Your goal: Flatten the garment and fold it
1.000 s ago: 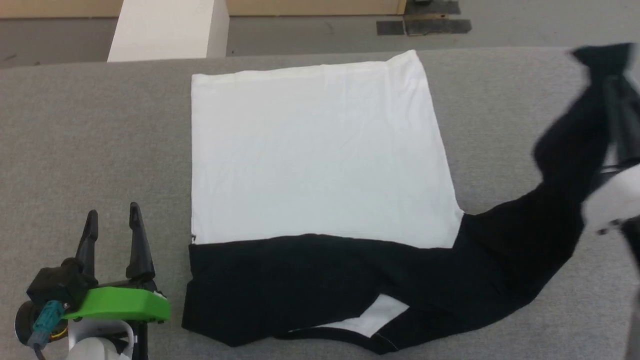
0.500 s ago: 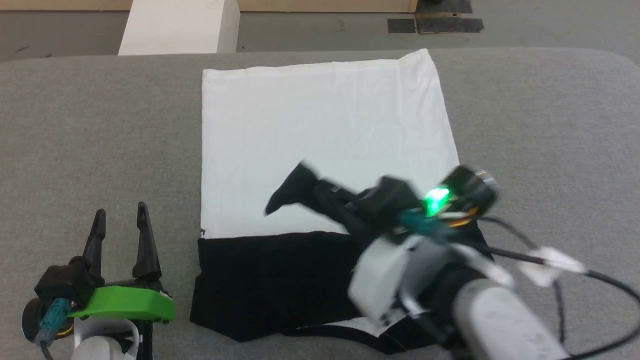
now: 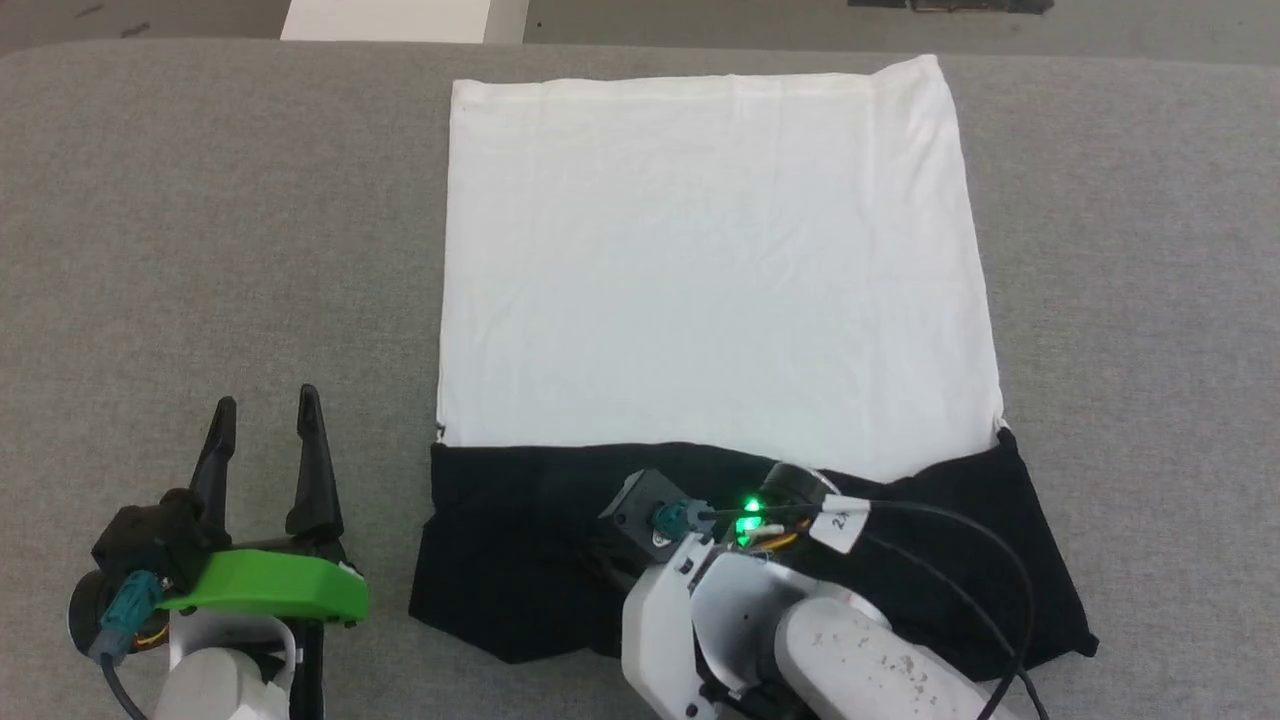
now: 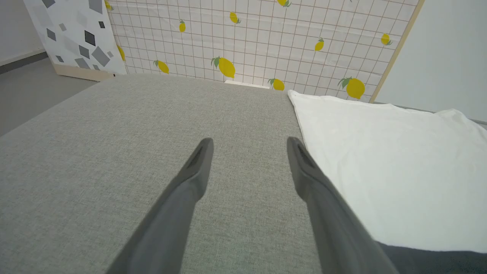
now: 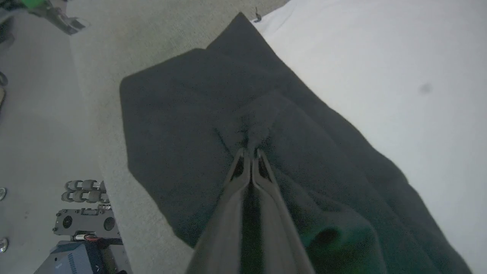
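Observation:
The garment [image 3: 715, 250] lies flat on the grey table, its white body a neat rectangle and its black part [image 3: 500, 560] folded into a band along the near edge. Over that band my right gripper [image 5: 251, 152] is shut, pinching the end of the black sleeve [image 5: 258, 125] low against the fabric. The right wrist [image 3: 700, 600] covers the fingers in the head view. My left gripper [image 3: 266, 405] is held open above bare table left of the garment, nothing between its fingers. In the left wrist view the left gripper [image 4: 250, 142] points along the table, the white body [image 4: 380, 160] to its right.
Grey padded table [image 3: 200, 200] extends wide on both sides of the garment. A white block [image 3: 390, 15] and floor lie beyond the far edge. A lemon-patterned panel [image 4: 266, 38] stands behind the table. The robot's base wheels [image 5: 83, 186] show below the near edge.
My right gripper has swung the black sleeve from the far right across and down onto the black band. The head camera tilted down. The left arm has not moved.

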{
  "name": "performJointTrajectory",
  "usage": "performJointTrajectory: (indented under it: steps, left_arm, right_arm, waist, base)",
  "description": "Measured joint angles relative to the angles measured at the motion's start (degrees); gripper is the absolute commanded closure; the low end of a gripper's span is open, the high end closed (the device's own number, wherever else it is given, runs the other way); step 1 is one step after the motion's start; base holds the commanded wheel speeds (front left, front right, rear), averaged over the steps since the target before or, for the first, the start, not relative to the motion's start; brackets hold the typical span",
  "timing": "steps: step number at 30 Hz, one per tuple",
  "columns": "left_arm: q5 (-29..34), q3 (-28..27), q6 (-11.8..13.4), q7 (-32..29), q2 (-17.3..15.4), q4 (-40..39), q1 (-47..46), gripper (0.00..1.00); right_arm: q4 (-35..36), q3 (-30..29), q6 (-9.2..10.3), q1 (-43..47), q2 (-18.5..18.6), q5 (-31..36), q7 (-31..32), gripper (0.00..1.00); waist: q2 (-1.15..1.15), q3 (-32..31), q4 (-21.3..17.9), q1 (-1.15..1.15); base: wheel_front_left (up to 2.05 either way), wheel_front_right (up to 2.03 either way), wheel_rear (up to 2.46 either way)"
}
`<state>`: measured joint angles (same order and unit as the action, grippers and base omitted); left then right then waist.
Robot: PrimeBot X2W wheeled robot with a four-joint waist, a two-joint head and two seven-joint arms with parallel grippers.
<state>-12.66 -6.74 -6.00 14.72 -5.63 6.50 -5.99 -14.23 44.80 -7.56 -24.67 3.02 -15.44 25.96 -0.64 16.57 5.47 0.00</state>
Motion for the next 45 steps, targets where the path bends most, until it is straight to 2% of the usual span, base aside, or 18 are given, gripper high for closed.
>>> performJointTrajectory:
  steps: [1,2,5,8,9,11,17,22,29,35,39,45]
  left_arm:
    - [0.0,-0.07,0.0,0.01,0.01,0.05,0.0,0.0]
    - [0.0,-0.21,0.0,0.01,0.01,0.12,0.01,0.0]
    - [0.0,-0.6,0.0,0.01,-0.01,0.26,0.04,0.0]
    - [0.01,-0.49,-0.03,0.01,-0.25,0.4,0.04,0.0]
    - [0.0,-0.32,-0.33,0.0,-1.04,0.51,-0.1,0.0]
    - [-0.01,-0.15,-0.44,-0.18,-2.04,0.51,-1.05,0.0]
    - [0.03,1.87,-0.99,-5.47,-7.61,0.69,-9.52,0.0]
    - [-0.79,2.63,-1.02,-12.24,-12.81,2.64,-19.8,0.0]
    - [-5.59,6.48,-1.05,-28.91,-21.62,4.77,-33.26,0.0]
    - [-10.71,6.81,-1.0,-42.45,-26.96,6.32,-41.86,0.0]
    - [-11.06,6.1,1.1,-48.96,-28.44,7.03,-45.39,0.0]
    - [-11.29,5.65,4.27,-54.54,-29.0,7.15,-47.79,0.0]
  right_arm:
    - [-0.36,0.21,0.0,-0.01,0.01,-0.63,-0.01,0.24]
    - [-0.51,0.22,0.0,-0.01,-0.01,-1.69,-0.13,0.0]
    - [0.34,-1.22,0.0,-0.02,-0.03,-4.52,-2.14,0.0]
    - [3.31,-5.04,0.0,0.02,-0.04,-5.95,-6.43,0.0]
    - [6.79,-10.22,0.0,0.6,-0.14,-5.69,-9.91,0.0]
    - [9.33,-14.5,0.0,1.71,-0.18,-4.43,-12.11,0.0]
    - [17.63,-28.35,0.0,6.62,-0.1,1.93,-18.14,0.0]
    - [22.49,-34.87,0.0,9.6,-0.1,4.65,-22.29,0.0]
    - [23.72,-36.67,0.0,10.72,-0.11,3.11,-24.84,0.0]
    - [24.04,-36.74,0.0,10.7,-0.11,0.68,-27.02,0.0]
    - [23.84,-36.26,0.0,10.38,-0.1,0.24,-28.14,0.0]
    - [23.43,-35.51,0.0,9.01,-0.1,-0.36,-29.09,0.0]
  waist:
    - [0.0,0.09,0.01,0.0]
    - [0.0,0.11,-0.06,0.0]
    - [0.0,-0.15,-0.61,0.0]
    - [0.0,-0.63,-1.53,0.0]
    - [0.0,-1.0,-2.7,0.0]
    - [0.0,-1.05,-3.56,0.0]
    - [0.0,0.37,-6.2,0.0]
    - [0.0,3.61,-8.27,0.0]
    - [0.0,9.83,-11.66,0.01]
    - [0.0,15.95,-14.61,0.01]
    - [0.0,19.8,-16.54,0.01]
    - [0.0,24.48,-18.85,0.01]
  base:
    - [0.0,0.0,0.0]
    - [0.0,0.0,0.0]
    - [0.0,0.0,0.0]
    - [0.0,0.0,0.0]
    - [0.0,0.0,0.0]
    - [0.0,0.0,0.0]
    - [0.0,0.0,0.0]
    - [0.0,0.0,0.0]
    - [0.0,0.0,0.0]
    - [0.0,0.0,0.0]
    - [0.0,0.0,0.0]
    - [0.0,0.0,0.0]
